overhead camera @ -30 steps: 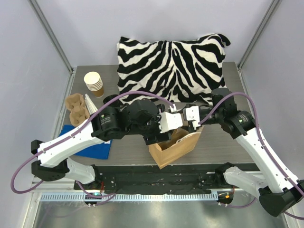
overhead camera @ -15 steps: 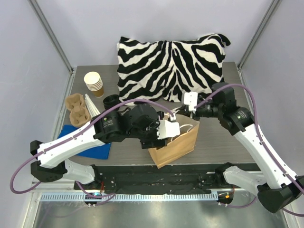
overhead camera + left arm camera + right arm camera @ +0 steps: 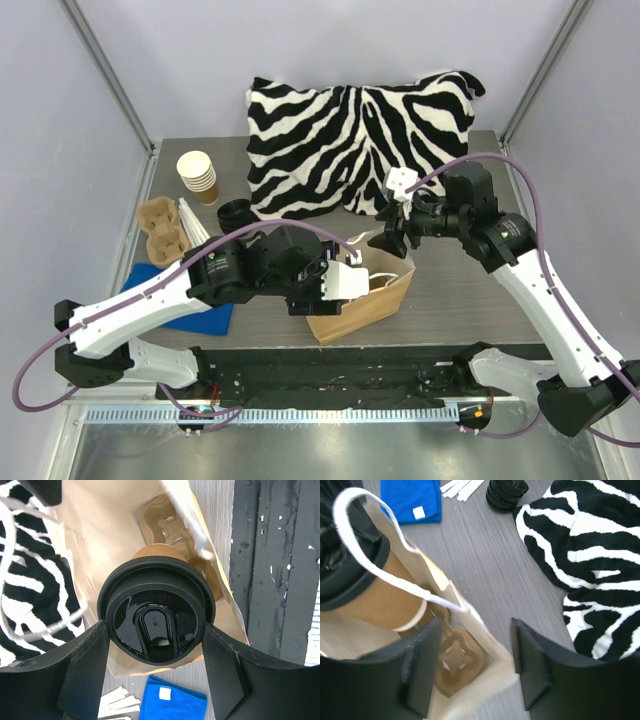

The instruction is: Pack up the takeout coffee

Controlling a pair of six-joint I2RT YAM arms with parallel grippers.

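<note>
Left wrist view: takeout coffee (image 3: 156, 625), brown cup under black lid, upright inside mouth of paper bag (image 3: 95, 540), above cardboard carrier (image 3: 162, 517) on bag floor. Left fingers (image 3: 82, 672) clamp lid rim at 3 and 9 o'clock. Right wrist view: bag's white handle (image 3: 385, 566) crosses cup side. Right fingers (image 3: 422, 667) spread apart, gripping nothing, over bag rim. Top view: bag on worktop (image 3: 460, 290), 6 o'clock from zebra cushion (image 3: 350, 130). Blue cloth (image 3: 205, 315) at 9 o'clock from bag. Lid stack (image 3: 235, 212) and cup stack (image 3: 198, 172) at 10 o'clock.
</note>
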